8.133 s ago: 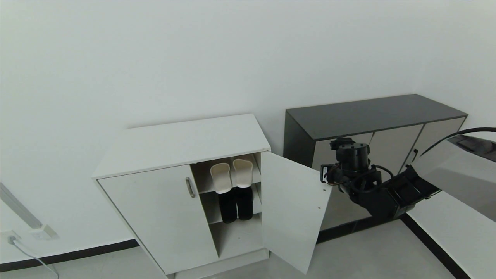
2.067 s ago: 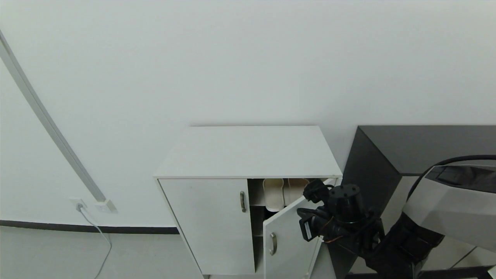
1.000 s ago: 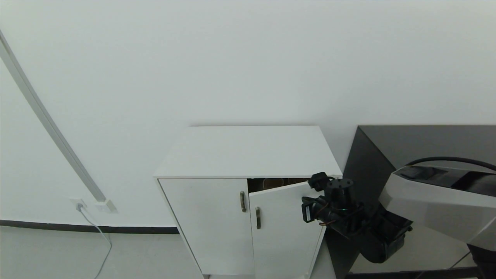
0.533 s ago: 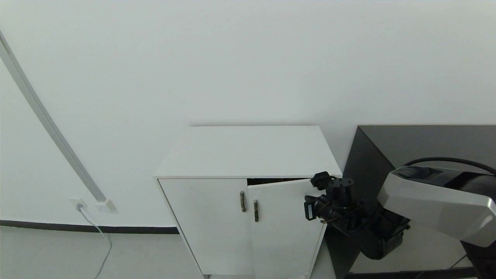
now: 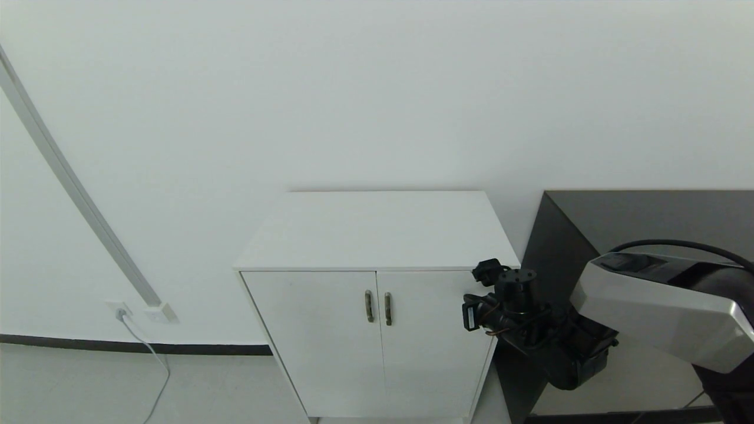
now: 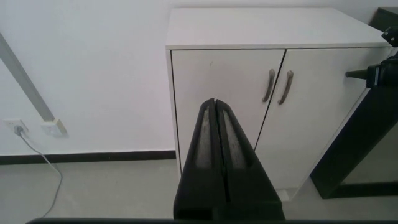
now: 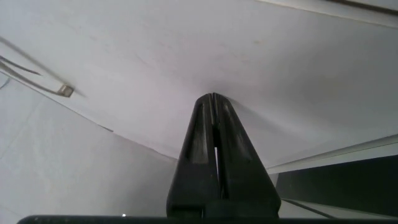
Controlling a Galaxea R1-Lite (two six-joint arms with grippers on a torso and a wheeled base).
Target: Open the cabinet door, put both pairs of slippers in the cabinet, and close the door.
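Door looks flush: finish the close cleanly.
The cabinet (image 5: 377,232) sits low centre in the head view, its right door (image 5: 433,347) level with the left one. Your right gripper (image 7: 213,99), fingers pressed together and empty, has its tip against that panel, so draw straight back without dragging. Your left gripper (image 6: 215,102) is likewise closed tight, holding nothing.

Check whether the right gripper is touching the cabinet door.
Touching. Right wrist view: the right gripper, shut, meets the cabinet door at its tips, their shadow joining them without a gap.
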